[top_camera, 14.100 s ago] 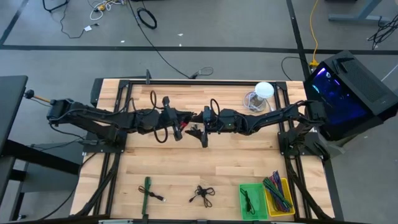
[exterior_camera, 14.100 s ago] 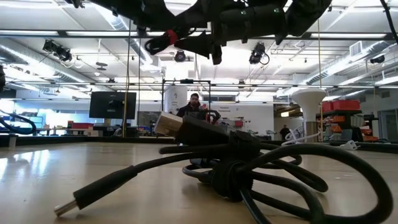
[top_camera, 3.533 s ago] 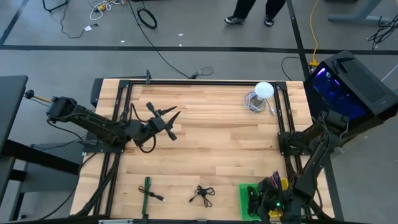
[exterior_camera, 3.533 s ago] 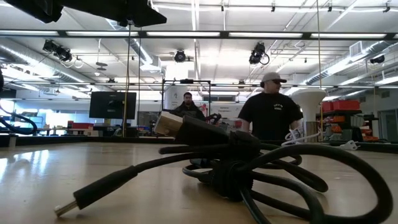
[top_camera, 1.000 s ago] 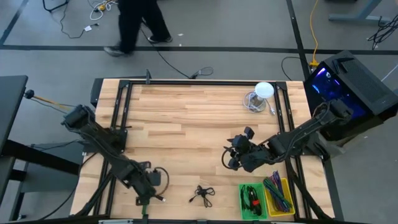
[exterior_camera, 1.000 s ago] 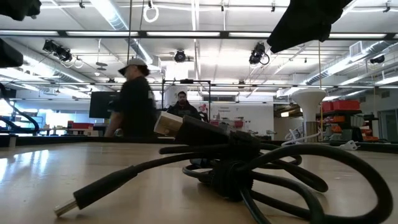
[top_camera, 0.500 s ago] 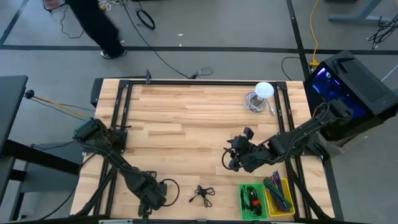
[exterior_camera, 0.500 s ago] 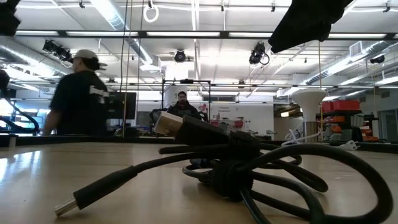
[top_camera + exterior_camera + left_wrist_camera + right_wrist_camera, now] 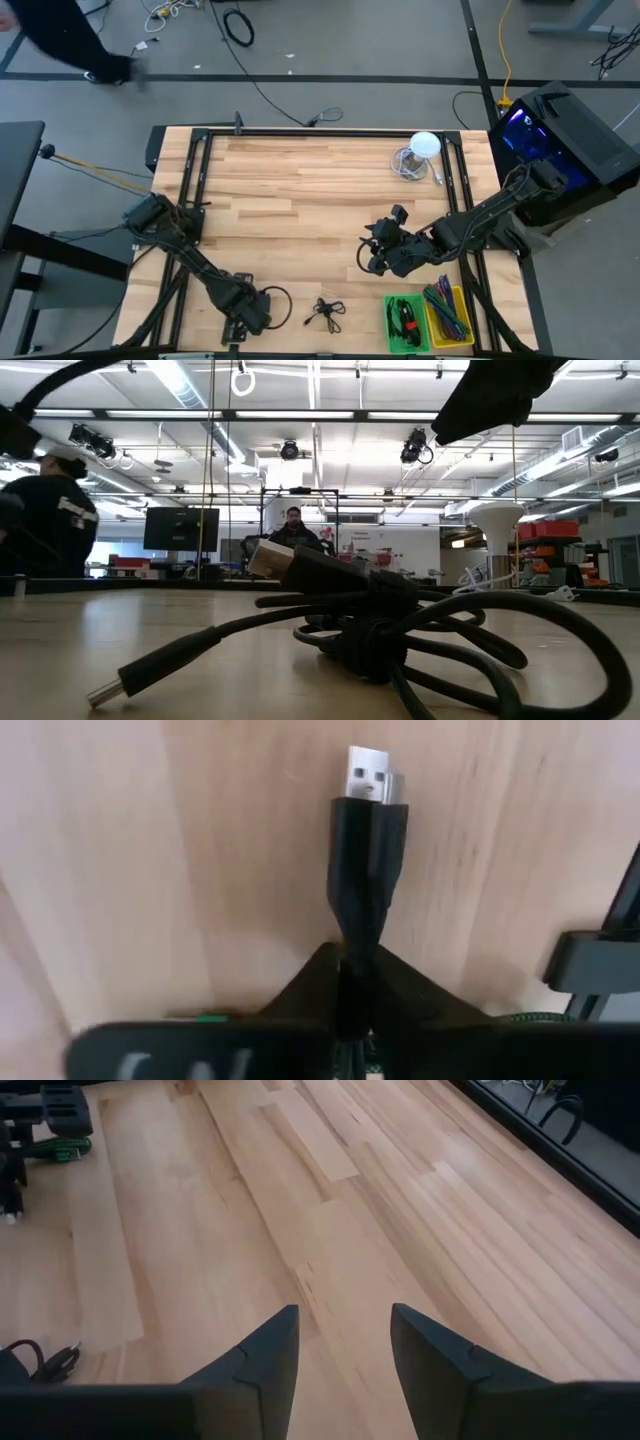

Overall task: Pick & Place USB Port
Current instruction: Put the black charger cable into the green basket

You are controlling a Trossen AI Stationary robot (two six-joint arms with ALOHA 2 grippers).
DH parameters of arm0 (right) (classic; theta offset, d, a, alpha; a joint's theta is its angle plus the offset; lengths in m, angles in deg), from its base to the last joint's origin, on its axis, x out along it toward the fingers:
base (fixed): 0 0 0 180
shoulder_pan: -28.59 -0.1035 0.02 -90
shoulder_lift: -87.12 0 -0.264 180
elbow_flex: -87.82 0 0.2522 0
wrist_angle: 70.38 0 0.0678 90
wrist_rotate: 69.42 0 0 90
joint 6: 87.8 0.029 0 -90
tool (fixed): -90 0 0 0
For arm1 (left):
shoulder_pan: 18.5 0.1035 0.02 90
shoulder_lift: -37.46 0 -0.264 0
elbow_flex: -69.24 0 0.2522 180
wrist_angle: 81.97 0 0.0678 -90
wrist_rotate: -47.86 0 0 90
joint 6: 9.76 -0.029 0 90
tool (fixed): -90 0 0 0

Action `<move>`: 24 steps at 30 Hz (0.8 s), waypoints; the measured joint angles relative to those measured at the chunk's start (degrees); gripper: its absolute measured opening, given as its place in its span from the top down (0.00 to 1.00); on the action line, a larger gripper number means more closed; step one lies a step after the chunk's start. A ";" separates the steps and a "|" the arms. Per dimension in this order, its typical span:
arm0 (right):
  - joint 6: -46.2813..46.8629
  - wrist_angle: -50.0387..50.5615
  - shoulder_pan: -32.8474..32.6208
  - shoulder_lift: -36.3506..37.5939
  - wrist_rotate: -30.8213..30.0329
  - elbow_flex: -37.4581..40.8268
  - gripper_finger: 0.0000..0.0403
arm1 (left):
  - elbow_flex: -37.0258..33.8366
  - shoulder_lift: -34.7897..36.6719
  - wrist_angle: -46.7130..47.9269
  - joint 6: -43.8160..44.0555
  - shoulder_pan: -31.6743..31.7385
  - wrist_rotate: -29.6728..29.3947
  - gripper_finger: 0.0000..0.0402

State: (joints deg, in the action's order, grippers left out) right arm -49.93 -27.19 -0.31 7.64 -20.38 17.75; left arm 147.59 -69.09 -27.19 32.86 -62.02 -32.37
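The left gripper (image 9: pixel 243 318) was positioned low over the near-left part of the worktop (image 9: pixel 320 195), close to the near edge. In the left wrist view its fingers (image 9: pixel 300 995) were seen pressed together on a black USB cable (image 9: pixel 366 860), with the moulded plug and its silver connector projecting beyond the fingertips over bare wood. In the high view a loop of the arm's own wiring was seen curling beside the gripper. The left arm was stretched from its mount at the left edge down toward that near-left area.

A second small black cable bundle (image 9: pixel 324 312) was laid near the middle of the near edge, well apart from the left gripper; it filled the foreground of the low view (image 9: pixel 370 625), coiled and knotted on the wood.

The right gripper (image 9: pixel 372 255) was held above the right-centre of the worktop. In the right wrist view its two fingers (image 9: pixel 262 1355) were shown spread apart with nothing between them, only bare planks.

At the near-right corner a green bin (image 9: pixel 405 322) and a yellow bin (image 9: pixel 449 315) were set side by side, each holding cables. A white lamp-like object (image 9: pixel 425 145) was placed near the far-right corner. A person (image 9: pixel 50 520) was visible in the room beyond the table.
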 joint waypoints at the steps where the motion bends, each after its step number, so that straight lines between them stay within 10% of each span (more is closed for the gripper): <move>1: -0.25 0.00 0.00 0.00 -0.01 0.00 0.60 | 0.22 0.03 0.11 -0.40 0.19 -0.33 0.92; 12: -1.47 -0.13 0.00 -0.02 -0.16 0.00 0.60 | 15.27 0.03 10.98 -9.94 4.46 -8.01 0.92; 24: -4.55 -4.11 -0.02 -0.07 -8.35 4.29 0.60 | 35.30 3.90 20.95 -32.07 15.60 -45.50 0.92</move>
State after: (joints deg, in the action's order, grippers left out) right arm -54.48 -31.30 -0.34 7.57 -28.73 22.04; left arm 182.89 -65.19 -6.23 0.79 -46.41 -77.87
